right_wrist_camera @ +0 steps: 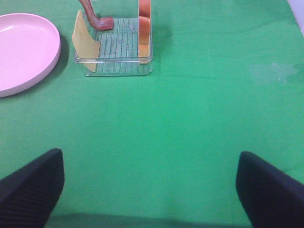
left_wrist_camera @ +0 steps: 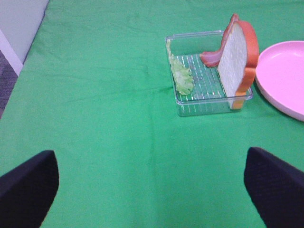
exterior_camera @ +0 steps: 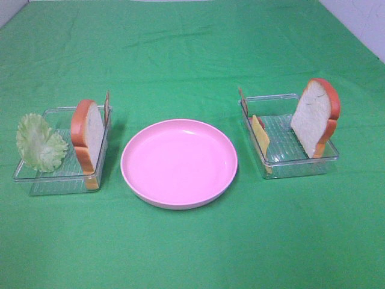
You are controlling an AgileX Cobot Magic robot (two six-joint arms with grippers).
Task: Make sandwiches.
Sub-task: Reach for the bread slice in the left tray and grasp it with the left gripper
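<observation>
Curling bacon strip [left_wrist_camera: 212, 57] shows clearly only wrist-side.

— What's mid-frame?
— A pink plate [exterior_camera: 178, 162] on the green cloth [exterior_camera: 180, 48], slightly below centre.
— And left of it?
— The left tray [exterior_camera: 60, 180], clear plastic. Lettuce [exterior_camera: 39, 143] leans at its left edge. The left bread [exterior_camera: 89, 133] stands upright along its right wall, crust orange-brown. The left bacon [exterior_camera: 107, 105] pokes up at the tray's upper right corner.
— The right side?
— The right tray [exterior_camera: 295, 162]. Cheese [exterior_camera: 261, 135] leans on its left wall, the right bacon [exterior_camera: 242, 99] rises at its upper left corner, and the right bread [exterior_camera: 316, 117] stands tilted at its right wall.
</observation>
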